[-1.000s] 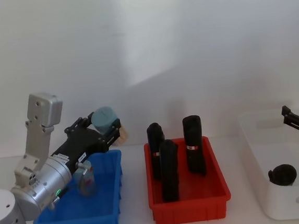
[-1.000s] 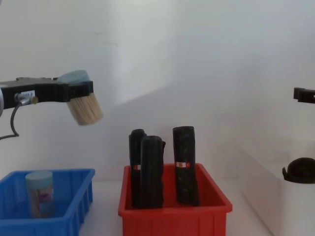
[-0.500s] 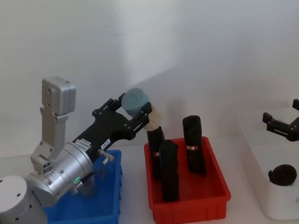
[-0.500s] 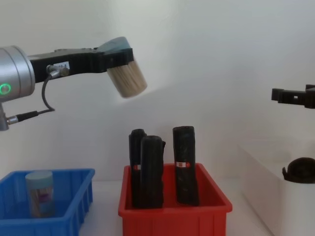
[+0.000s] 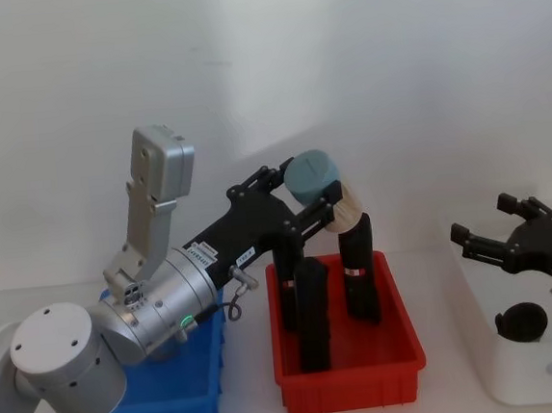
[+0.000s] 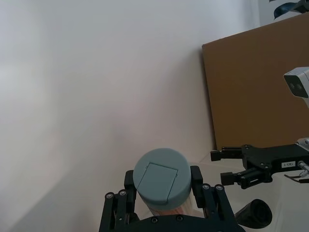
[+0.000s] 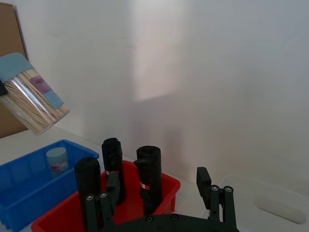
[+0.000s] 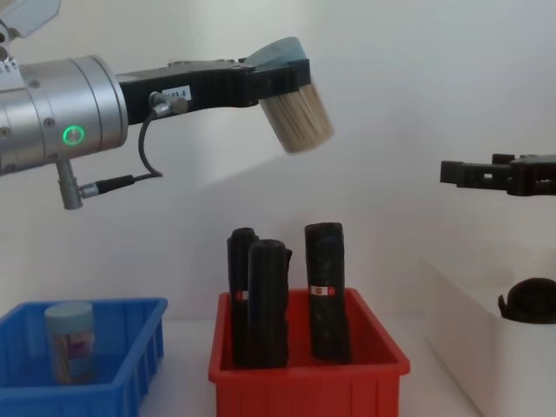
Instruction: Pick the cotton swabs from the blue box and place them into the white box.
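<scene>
Chest view: the white box (image 8: pixel 469 334) lies under the spread, empty right tool (image 8: pixel 448 171). The red bin (image 8: pixel 308 384) and the blue box (image 8: pixel 117 398) sit below the left tool (image 8: pixel 280 76), which clenches a tub of cotton swabs (image 8: pixel 298 123) high, likely to clear the black rolls (image 8: pixel 326 291).

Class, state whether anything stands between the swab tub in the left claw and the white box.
Yes: the open right claw hangs above the left edge of the white box, roughly level with the tub of cotton swabs that the left claw grips. The black rolls in the red bin stand lower, beneath the tub.
</scene>
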You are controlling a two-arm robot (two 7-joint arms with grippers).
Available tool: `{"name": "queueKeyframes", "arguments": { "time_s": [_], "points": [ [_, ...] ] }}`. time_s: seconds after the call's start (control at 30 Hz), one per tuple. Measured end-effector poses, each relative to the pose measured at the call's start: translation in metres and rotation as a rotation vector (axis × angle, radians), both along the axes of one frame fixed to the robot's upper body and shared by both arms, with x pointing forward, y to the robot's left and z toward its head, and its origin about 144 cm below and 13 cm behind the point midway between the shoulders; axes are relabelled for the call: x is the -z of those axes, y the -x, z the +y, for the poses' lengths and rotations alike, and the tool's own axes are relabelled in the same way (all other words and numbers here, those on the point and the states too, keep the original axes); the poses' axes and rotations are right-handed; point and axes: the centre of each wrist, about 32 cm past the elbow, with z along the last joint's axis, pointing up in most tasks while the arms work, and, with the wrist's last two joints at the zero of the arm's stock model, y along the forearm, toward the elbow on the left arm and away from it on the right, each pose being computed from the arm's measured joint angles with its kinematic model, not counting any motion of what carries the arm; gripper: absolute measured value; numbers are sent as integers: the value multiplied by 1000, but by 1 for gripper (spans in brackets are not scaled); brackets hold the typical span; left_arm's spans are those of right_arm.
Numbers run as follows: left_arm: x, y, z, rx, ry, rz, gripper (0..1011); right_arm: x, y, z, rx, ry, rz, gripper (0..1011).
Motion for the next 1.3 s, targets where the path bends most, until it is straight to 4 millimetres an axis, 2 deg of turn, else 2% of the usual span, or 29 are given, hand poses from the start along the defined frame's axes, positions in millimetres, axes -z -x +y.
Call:
{"name": "queueKeyframes", "arguments": {
  "time_s": [0.43, 0.97, 1.3],
  "points": [
    [-5, 1, -15, -20, -9, -27, 689, -8, -14, 15, -90, 64, -72, 1002],
    [-5, 1, -25, -52, -33, -40, 689, -32, -38, 29, -285, 255, -141, 1002],
    [-3, 3, -33, -47, -86, -41, 689, -43, -48, 36, -350, 321, -162, 1002]
  ]
}}
